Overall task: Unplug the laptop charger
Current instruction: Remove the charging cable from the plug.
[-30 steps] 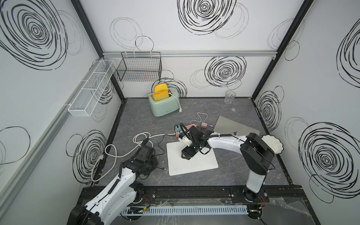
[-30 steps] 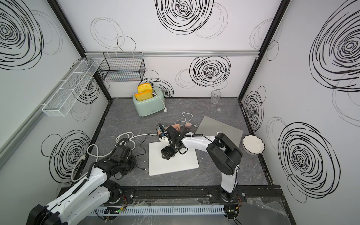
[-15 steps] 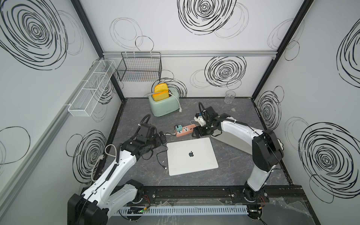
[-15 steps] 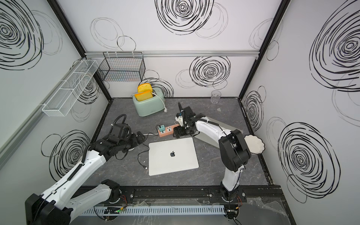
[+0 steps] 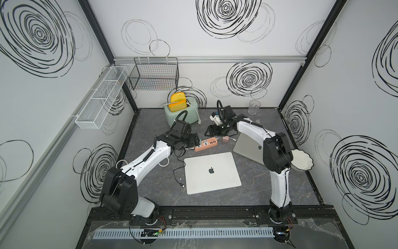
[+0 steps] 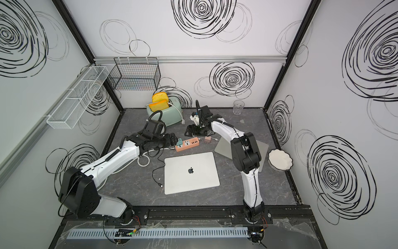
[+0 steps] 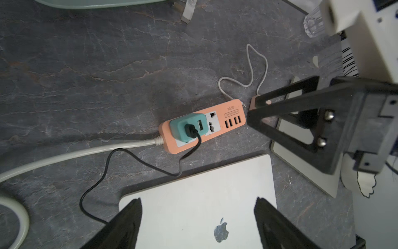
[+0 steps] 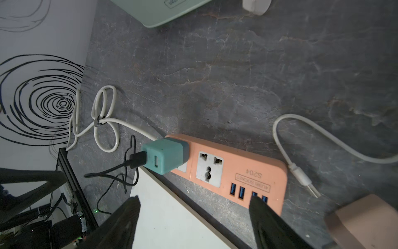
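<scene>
The teal charger [image 7: 189, 128] [image 8: 165, 155] is plugged into the left end of the orange power strip [image 5: 206, 144] [image 6: 189, 144]. Its black cable [image 7: 133, 163] runs to a free end [image 5: 183, 185] lying on the table beside the closed silver laptop [image 5: 212, 170] [image 6: 191, 172]. My left gripper [image 5: 195, 139] [image 7: 198, 200] hovers open just left of the charger, with nothing between its fingers. My right gripper [image 5: 210, 130] [image 8: 193, 200] is open behind the strip and holds nothing.
A second closed laptop [image 5: 247, 146] lies right of the strip, partly under the right arm. A pink adapter [image 5: 225, 139] and a loose white cable [image 8: 301, 133] lie beside the strip's right end. A green toaster [image 5: 181, 114], a glass [image 5: 254, 107] and a white bowl [image 5: 301, 162] stand around.
My left gripper has opened and moved from the front left up to the power strip. My right gripper has left the laptop lid and gone behind the strip.
</scene>
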`<action>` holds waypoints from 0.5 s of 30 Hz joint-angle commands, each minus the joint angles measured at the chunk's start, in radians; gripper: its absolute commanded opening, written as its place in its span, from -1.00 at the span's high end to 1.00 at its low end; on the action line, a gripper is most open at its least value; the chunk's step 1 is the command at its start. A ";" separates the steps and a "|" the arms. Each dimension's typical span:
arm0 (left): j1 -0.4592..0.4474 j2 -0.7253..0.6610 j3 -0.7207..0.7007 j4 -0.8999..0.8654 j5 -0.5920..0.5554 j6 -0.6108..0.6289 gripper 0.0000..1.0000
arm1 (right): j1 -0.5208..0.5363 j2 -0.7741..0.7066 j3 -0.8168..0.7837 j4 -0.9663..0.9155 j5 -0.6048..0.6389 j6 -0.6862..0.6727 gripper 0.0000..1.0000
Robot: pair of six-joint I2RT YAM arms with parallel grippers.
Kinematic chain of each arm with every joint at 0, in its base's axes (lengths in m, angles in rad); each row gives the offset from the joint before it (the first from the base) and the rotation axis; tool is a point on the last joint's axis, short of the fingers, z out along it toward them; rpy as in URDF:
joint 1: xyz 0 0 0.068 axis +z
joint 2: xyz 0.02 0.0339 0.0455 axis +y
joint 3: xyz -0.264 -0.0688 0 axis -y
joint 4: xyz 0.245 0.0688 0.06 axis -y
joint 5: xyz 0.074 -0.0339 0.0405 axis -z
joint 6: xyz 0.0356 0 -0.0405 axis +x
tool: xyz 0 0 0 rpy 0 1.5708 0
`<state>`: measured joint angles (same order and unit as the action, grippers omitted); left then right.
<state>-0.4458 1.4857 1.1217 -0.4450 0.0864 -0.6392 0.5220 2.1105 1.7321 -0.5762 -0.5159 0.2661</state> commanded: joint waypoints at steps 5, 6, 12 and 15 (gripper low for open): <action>-0.026 0.083 0.026 0.095 -0.020 -0.043 -0.57 | 0.056 0.049 0.025 0.003 0.003 0.002 -0.65; -0.026 0.090 0.026 0.101 -0.025 -0.045 -0.55 | 0.058 0.049 0.021 0.021 0.000 0.010 -0.65; -0.024 0.137 0.040 0.124 -0.030 -0.047 -0.34 | 0.064 0.092 0.061 0.021 -0.005 0.027 -0.63; -0.020 0.151 0.047 0.126 -0.036 -0.045 -0.21 | 0.061 0.099 0.060 0.029 0.008 0.042 -0.62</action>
<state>-0.4702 1.6215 1.1370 -0.3622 0.0708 -0.6781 0.5865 2.1929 1.7683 -0.5568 -0.5140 0.2886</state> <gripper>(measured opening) 0.619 0.812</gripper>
